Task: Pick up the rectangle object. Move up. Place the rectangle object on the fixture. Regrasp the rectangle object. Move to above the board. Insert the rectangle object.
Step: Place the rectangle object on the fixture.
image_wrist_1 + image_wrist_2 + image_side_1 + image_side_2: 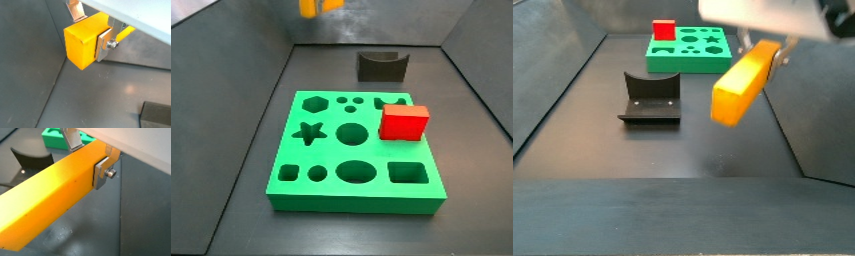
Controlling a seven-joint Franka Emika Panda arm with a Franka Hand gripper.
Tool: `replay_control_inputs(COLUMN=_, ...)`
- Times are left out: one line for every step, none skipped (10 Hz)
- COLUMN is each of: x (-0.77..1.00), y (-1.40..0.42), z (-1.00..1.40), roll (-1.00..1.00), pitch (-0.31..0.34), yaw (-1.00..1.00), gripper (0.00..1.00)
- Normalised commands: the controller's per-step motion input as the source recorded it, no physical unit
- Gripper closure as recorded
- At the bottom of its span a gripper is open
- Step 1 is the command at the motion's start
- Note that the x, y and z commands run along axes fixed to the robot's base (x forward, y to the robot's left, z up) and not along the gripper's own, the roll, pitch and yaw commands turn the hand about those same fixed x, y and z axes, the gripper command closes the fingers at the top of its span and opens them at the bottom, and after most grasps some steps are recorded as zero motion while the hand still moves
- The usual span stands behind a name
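My gripper (91,31) is shut on the rectangle object (84,44), a smooth orange-yellow block, and holds it in the air. It also shows in a wrist view (50,200) with the gripper (88,157) clamped near one end. In a side view the block (742,85) hangs tilted above the dark floor, right of the fixture (649,100). In a side view only its lower tip (318,6) shows at the top edge, behind the fixture (382,66). The green board (358,150) lies on the floor and also shows in a side view (690,52).
A red cube (404,122) stands on the board's right side and also shows in a side view (664,32). Grey walls enclose the dark floor. A corner of the fixture (155,116) shows in a wrist view; fixture (31,159) and board (59,138) show in a wrist view.
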Motion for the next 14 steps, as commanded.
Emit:
replay_control_inputs(x=-0.01, y=-0.01, z=0.53, roll=-0.04, pitch=0.037, yaw=-0.01, gripper=1.0)
replay_control_inputs(x=0.01, y=0.0, z=0.31, roll=-0.05, pitch=0.049, yaw=-0.02, gripper=1.0)
replay_control_inputs(x=1.0, y=-0.52, z=0.29, roll=-0.15, pitch=-0.01, yaw=1.0, gripper=1.0)
replay_control_inputs(x=1.0, y=-0.51, z=0.25, roll=-0.15, pitch=-0.003, yaw=1.0, gripper=1.0)
replay_control_inputs(x=1.0, y=-0.46, z=0.24, roll=-0.14, pitch=0.023, yaw=1.0, gripper=1.0)
replay_control_inputs(x=1.0, y=-0.43, z=0.23, roll=-0.17, pitch=0.04, yaw=1.0, gripper=1.0)
replay_control_inputs(x=1.0, y=-0.4, z=0.21, roll=-0.2, pitch=0.056, yaw=1.0, gripper=1.0)
replay_control_inputs(x=1.0, y=-0.36, z=0.19, roll=-0.23, pitch=0.097, yaw=1.0, gripper=1.0)
replay_control_inputs(x=1.0, y=-0.34, z=0.18, roll=-0.25, pitch=0.123, yaw=1.0, gripper=1.0)
replay_control_inputs(x=1.0, y=-0.3, z=0.16, roll=-0.2, pitch=0.145, yaw=0.6, gripper=1.0)
replay_control_inputs(x=1.0, y=-0.28, z=0.15, roll=-0.18, pitch=0.15, yaw=0.44, gripper=1.0)
replay_control_inputs(x=1.0, y=-0.24, z=0.13, roll=-0.13, pitch=0.149, yaw=0.24, gripper=1.0)
replay_control_inputs(x=1.0, y=-0.22, z=0.12, roll=-0.11, pitch=0.147, yaw=0.15, gripper=1.0)
replay_control_inputs(x=1.0, y=-0.2, z=0.11, roll=-0.1, pitch=0.14, yaw=0.1, gripper=1.0)
